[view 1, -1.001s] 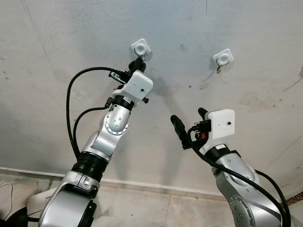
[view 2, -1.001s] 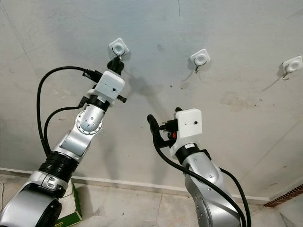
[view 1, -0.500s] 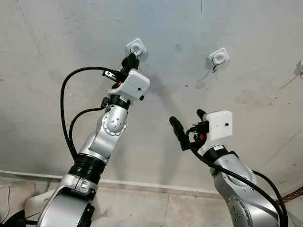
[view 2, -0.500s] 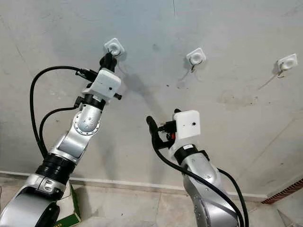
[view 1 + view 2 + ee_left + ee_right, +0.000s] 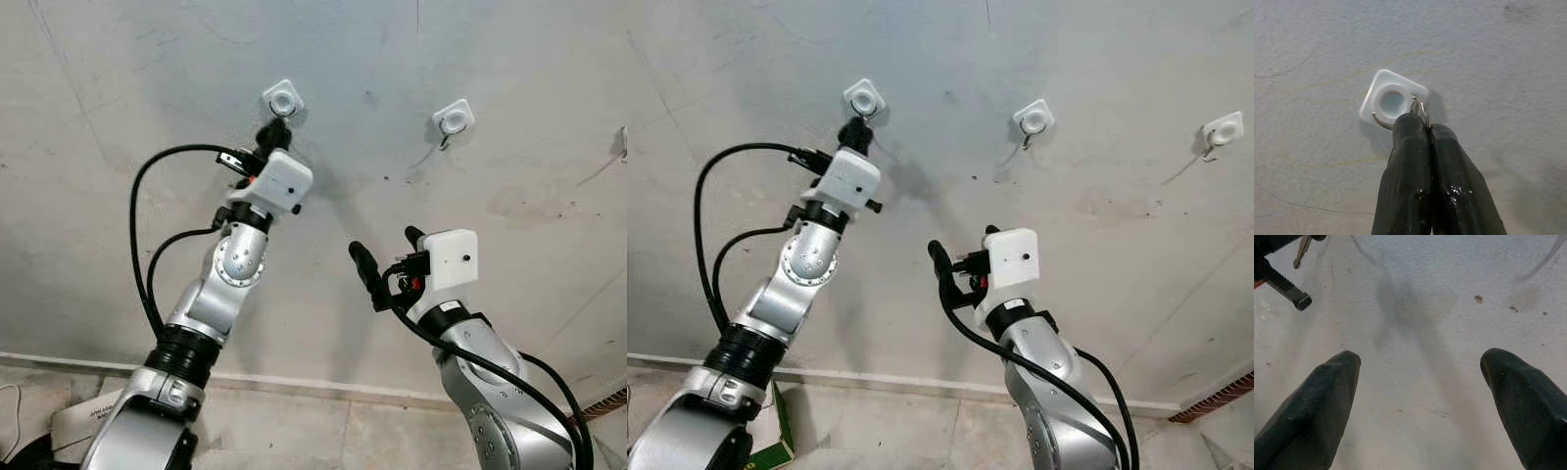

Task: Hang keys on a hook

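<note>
Wall (image 5: 1097,147): pale grey plaster, scuffed, hairline cracks. Three white square hook mounts fixed to it in a row: left hook (image 5: 863,98), middle hook (image 5: 1033,117), right hook (image 5: 1224,130). Thin key ring (image 5: 1418,105) touching left hook. Tiled floor (image 5: 294,431) below.

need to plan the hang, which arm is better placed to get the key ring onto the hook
Left. The left gripper is shut on the key ring right at the hook; the right gripper hangs open, lower down.
</note>
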You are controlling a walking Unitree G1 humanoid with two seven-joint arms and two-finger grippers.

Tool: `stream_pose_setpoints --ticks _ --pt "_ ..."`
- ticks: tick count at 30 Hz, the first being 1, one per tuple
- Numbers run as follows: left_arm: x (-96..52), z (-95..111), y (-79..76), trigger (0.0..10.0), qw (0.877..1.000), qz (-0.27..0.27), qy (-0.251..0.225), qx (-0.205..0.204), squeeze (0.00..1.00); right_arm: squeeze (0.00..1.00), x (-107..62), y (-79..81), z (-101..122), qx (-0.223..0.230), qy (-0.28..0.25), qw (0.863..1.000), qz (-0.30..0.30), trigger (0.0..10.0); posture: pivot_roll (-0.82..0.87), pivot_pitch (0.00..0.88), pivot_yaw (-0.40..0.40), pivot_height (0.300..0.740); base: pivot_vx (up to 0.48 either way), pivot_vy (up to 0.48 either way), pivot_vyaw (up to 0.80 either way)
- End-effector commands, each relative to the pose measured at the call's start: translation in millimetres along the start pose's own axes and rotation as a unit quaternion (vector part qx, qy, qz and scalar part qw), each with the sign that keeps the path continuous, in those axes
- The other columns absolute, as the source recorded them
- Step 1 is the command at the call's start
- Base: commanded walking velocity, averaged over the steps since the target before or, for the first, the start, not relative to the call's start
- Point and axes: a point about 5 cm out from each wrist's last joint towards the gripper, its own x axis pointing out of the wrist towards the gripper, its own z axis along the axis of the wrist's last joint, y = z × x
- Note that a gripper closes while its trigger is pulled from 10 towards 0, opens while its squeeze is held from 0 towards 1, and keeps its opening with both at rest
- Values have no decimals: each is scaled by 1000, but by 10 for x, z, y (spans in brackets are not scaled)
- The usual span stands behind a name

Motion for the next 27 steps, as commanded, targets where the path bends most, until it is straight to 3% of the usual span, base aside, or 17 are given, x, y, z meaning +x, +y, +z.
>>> stream_pose_setpoints --ticks 1,7,14,17,27 --pt "1 66 -8 10000 1000 -2 -13 1 0 0 15 -7 13 -2 -4 1000 -1 10000 -1 12 -20 740 0 0 0" --pt "-49 42 1 10000 1000 3 -7 9 0 0 15 -5 6 -2 -4 1000 -1 10000 0 13 -21 740 0 0 0" --pt "9 40 219 10000 997 59 -2 54 0 0 15 -6 5 -2 -4 1000 0 10000 2 14 -22 740 0 0 0" --pt "0 17 244 10000 996 67 4 56 0 0 15 -5 3 -2 -4 1000 0 10000 1 14 -23 740 0 0 0" --pt "8 -103 175 10000 997 33 31 64 0 0 11 -1 0 -2 -3 1000 0 10000 -5 16 -24 740 0 0 0"
